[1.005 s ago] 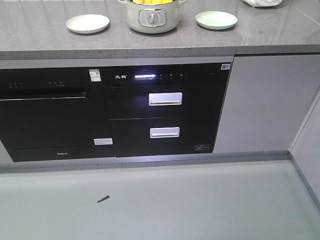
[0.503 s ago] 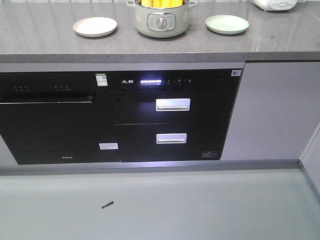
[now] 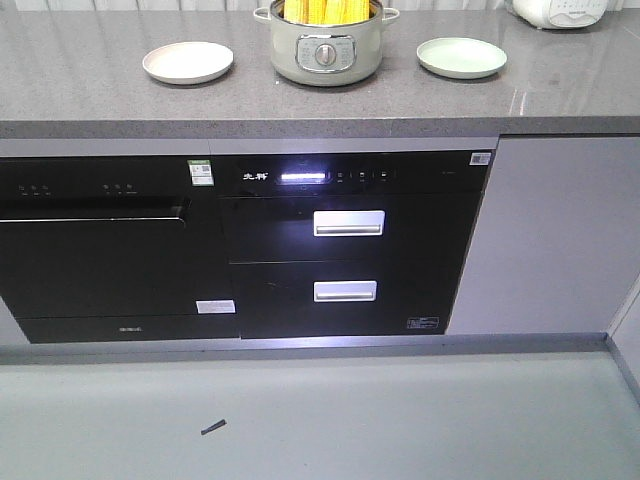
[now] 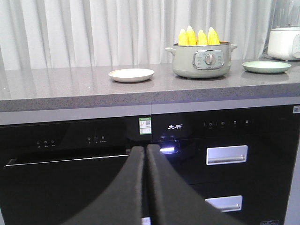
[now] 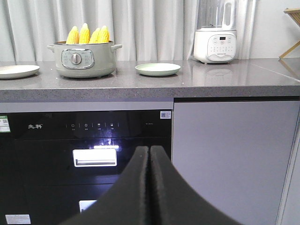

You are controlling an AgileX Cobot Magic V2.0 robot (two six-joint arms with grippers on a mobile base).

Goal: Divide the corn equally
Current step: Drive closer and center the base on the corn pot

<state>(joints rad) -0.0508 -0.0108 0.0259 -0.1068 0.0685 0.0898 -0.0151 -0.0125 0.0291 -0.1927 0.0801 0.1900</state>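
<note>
Several yellow corn cobs (image 4: 198,36) (image 5: 87,34) (image 3: 327,10) stand upright in a pale green pot (image 3: 326,52) (image 4: 202,60) (image 5: 85,61) on the grey counter. A cream plate (image 3: 188,62) (image 4: 131,75) lies left of the pot, a green plate (image 3: 461,57) (image 5: 158,69) right of it. My left gripper (image 4: 146,149) is shut and empty, in front of the counter, a little above its top. My right gripper (image 5: 149,149) is shut too, holding nothing, at the same height further right.
Black built-in appliances (image 3: 345,245) with white drawer handles fill the front under the counter (image 3: 80,90). A white blender (image 5: 215,40) stands at the counter's right end. Curtains hang behind. A small dark scrap (image 3: 212,427) lies on the floor.
The front view has shifted: counter, pot and plates sit lower in the frame, so more of the pot and corn shows. Nothing on the counter has moved.
</note>
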